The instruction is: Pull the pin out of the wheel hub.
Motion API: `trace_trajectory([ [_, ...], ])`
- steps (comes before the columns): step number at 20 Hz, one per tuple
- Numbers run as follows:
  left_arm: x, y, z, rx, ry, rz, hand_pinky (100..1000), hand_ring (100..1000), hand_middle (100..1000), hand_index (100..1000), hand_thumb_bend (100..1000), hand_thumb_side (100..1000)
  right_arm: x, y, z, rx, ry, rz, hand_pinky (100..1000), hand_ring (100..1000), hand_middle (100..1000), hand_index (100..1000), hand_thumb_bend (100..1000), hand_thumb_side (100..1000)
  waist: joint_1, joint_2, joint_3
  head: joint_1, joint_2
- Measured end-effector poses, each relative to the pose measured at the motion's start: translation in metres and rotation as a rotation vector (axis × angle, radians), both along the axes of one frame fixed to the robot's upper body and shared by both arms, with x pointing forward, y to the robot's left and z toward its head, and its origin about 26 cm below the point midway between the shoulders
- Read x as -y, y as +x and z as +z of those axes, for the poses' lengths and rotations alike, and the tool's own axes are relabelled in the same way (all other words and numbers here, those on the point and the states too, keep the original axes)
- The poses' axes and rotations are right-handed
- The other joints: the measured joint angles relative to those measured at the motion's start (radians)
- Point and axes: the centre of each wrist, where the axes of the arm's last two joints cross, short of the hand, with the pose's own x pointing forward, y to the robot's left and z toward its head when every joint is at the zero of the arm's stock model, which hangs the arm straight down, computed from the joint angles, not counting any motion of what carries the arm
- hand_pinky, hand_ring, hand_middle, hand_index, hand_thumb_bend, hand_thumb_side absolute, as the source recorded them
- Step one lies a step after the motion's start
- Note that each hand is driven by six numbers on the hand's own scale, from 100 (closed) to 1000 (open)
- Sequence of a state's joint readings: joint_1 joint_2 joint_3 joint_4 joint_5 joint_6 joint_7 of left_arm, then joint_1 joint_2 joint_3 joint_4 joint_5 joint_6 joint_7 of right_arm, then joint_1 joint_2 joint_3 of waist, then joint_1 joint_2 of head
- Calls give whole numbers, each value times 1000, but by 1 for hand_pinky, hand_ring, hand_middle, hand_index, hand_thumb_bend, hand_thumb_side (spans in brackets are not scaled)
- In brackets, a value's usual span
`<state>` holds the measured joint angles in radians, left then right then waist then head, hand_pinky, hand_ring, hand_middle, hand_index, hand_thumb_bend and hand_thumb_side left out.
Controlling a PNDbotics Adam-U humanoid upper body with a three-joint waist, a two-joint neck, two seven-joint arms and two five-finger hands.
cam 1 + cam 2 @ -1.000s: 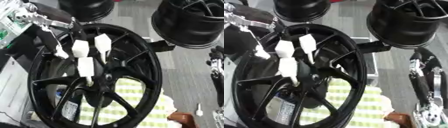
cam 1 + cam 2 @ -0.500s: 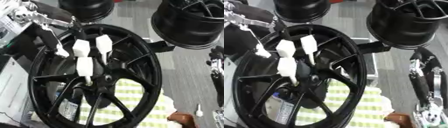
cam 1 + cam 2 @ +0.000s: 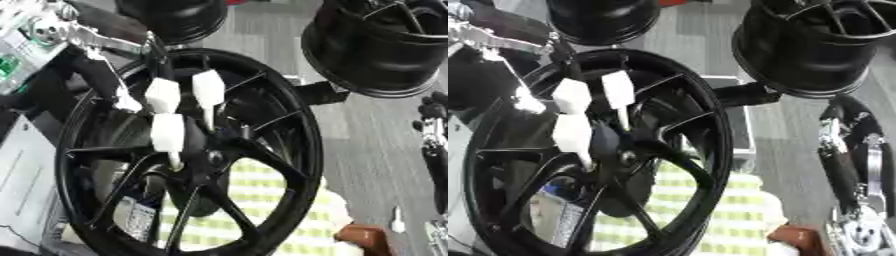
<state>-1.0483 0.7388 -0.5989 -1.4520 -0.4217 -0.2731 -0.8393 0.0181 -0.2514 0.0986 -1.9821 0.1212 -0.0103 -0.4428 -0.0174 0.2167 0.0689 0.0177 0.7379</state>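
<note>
Big black spoked wheel hub [image 3: 262, 150] fills the frame centre, standing tilted, with its spokes meeting at the hub centre [image 3: 206, 157]. This wheel is the landmark for everything else.

The left hand [image 3: 166, 107] comes in from the wheel's upper left and reaches into the wheel face. Its white-tipped fingers [image 3: 208, 89] are spread apart and point down toward the hub centre. One white block-headed peg sits just left of the centre, and two more lie higher, over the spokes. Whether any finger is closed round a pin cannot be told.

The left arm's silver joint [image 3: 83, 35] is at the wheel's upper left, outside the rim.

The right hand [image 3: 846, 150] is black with silver parts and hangs well to the right of the wheel, apart from it and touching nothing. Its finger state cannot be told.

Two more black rims sit beyond the wheel: a second rim [image 3: 381, 47] to its upper right and a third rim [image 3: 171, 17] above its top edge.

A green-and-white checked cloth [image 3: 254, 200] shows through the lower spokes.

A brown object [image 3: 363, 237] lies at the wheel's lower right.

A white sheet [image 3: 26, 175] is at the wheel's left.
</note>
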Motion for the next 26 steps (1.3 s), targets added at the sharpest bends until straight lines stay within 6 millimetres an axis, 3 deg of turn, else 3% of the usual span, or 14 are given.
trace_trajectory([
  [14, 2, 2, -2, -7, -4, 1, 693, 633, 549, 697, 191, 310, 0, 0, 0, 3, 3, -2, 773, 838, 781, 843, 100, 671, 1, 0, -2, 0, 0],
  [19, 2, 2, -1, -11, -13, -3, 652, 580, 475, 616, 131, 193, 0, 0, 0, 2, 5, -4, 773, 838, 781, 843, 100, 673, 1, 0, -3, 0, 0],
  [21, 1, 2, 0, -12, -18, -3, 652, 580, 475, 616, 131, 193, -1, 0, 0, 2, 6, -4, 773, 838, 781, 843, 100, 673, 1, 0, -2, 0, 0],
  [22, 1, 2, 0, -13, -18, -4, 609, 534, 410, 540, 100, 100, -1, 0, 0, 2, 7, -4, 773, 838, 781, 843, 100, 673, 1, 0, -2, 0, 0],
  [26, 2, -1, 6, 5, -35, -14, 578, 506, 359, 488, 100, 100, -1, 0, 0, 2, 11, -5, 773, 838, 781, 843, 100, 673, 0, 0, -2, -3, 0],
])
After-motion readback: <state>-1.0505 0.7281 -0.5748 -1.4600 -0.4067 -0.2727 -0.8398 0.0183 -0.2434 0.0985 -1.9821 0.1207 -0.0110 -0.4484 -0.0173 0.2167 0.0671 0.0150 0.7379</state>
